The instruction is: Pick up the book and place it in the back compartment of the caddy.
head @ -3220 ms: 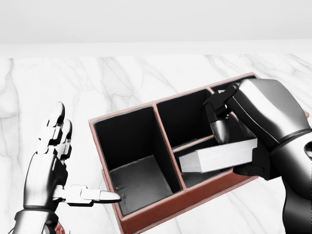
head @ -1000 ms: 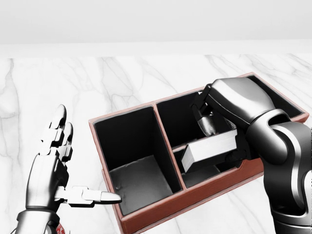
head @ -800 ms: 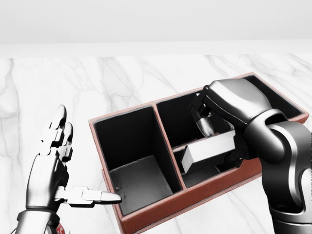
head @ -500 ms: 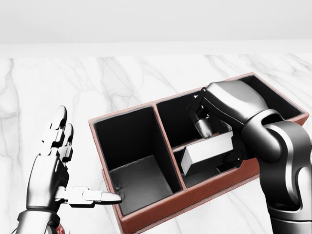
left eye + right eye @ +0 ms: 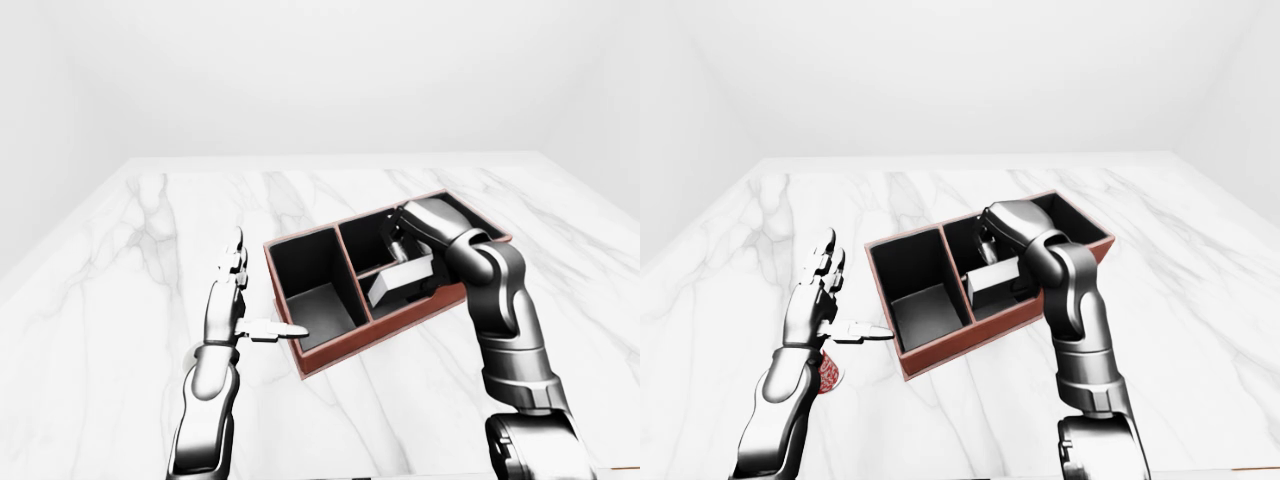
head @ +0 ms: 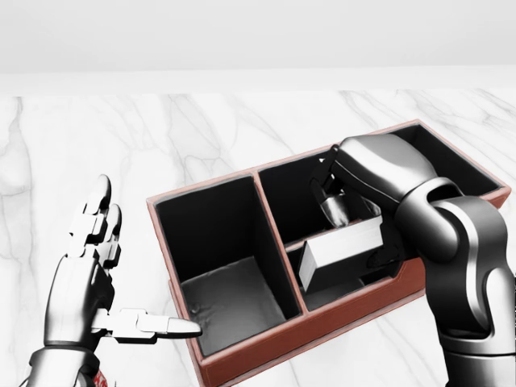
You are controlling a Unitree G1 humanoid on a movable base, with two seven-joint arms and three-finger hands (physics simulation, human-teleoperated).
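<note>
Book (image 6: 341,252): clamped in the right hand (image 6: 355,211), hanging over the caddy (image 6: 242,359) divider, not yet seated in the back compartment; left hand (image 6: 90,274) idling spread.

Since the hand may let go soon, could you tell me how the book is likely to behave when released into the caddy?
The book looks like a stiff rectangular block, so it probably won't flop or roll. It sits tilted in the right hand over a divider of the caddy, so it may tip or hang up on that edge. Its smooth faces suggest it could slide down.
</note>
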